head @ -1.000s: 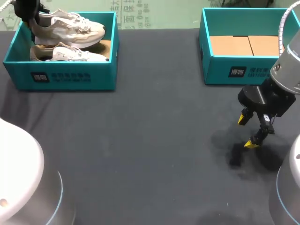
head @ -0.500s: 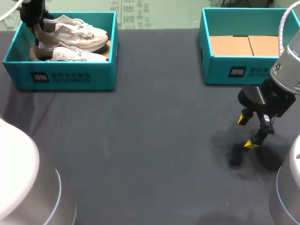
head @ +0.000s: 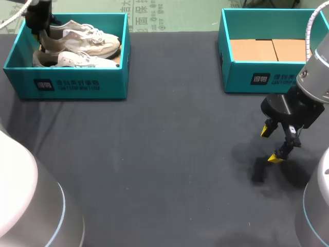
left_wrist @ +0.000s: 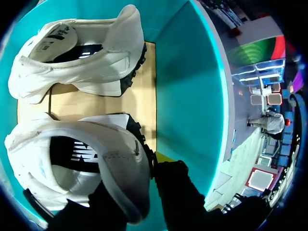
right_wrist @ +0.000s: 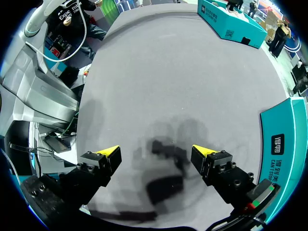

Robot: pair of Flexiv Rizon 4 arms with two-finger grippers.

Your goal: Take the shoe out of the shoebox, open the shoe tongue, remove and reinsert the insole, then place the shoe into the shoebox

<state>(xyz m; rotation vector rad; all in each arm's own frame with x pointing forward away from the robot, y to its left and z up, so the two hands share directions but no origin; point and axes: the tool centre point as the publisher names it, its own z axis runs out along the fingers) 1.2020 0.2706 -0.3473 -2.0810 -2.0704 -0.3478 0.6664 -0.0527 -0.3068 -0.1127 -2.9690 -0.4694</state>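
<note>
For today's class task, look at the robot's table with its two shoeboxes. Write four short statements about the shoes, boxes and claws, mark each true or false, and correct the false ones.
1. Both white shoes, the rear shoe and the front shoe, are inside the left shoebox. True.
2. The right shoebox holds a shoe. False: only its bare cardboard floor shows.
3. The right claw is open above the dark table, holding nothing. True.
4. The left claw hangs over the middle of the table. False: it is in the left shoebox, gripping the heel of the rear shoe.
</note>
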